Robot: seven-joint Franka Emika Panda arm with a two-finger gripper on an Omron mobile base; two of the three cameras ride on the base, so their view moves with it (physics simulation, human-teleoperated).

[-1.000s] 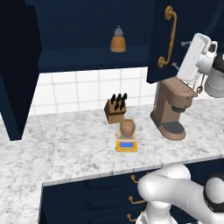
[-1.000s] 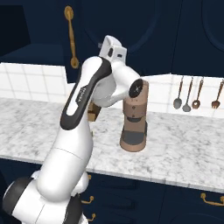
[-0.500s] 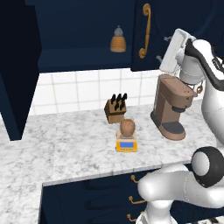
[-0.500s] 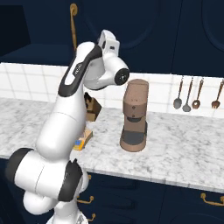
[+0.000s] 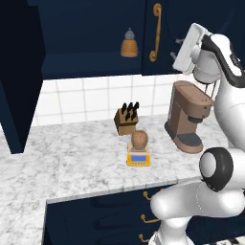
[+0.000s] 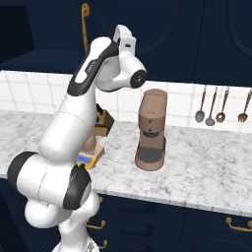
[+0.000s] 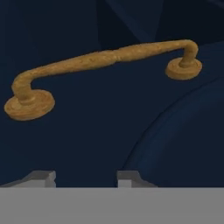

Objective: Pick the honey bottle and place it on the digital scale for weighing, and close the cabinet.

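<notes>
On the marble bench (image 5: pixel 72 162) the scale (image 5: pixel 138 158) sits out in the open, blue display facing forward, and the honey bottle (image 5: pixel 139 139) stands upright on its plate. Just behind them is a wooden knife block (image 5: pixel 126 120) with dark handles, and off to the right a brown coffee machine (image 5: pixel 187 117) stands on the same bench; in the right base view the arm hides only part of the scale (image 6: pixel 90 158) while the coffee machine (image 6: pixel 151 130) is in plain sight. Further back, spoons (image 6: pixel 210 106) hang against the white tiled wall. Above, the cabinet (image 5: pixel 91 36) has its left door (image 5: pixel 19 72) swung wide open, and a small orange beehive bottle (image 5: pixel 128 43) rests on the shelf inside. The right door (image 5: pixel 165 33) is nearly shut, its brass handle (image 5: pixel 155 32) running up and down. The gripper (image 5: pixel 189 46) is raised against the face of that door, just to the right of the handle. In the hand view the handle (image 7: pixel 100 61) lies across the navy panel close ahead, and the fingers (image 7: pixel 41 176) are parted with nothing between them.
</notes>
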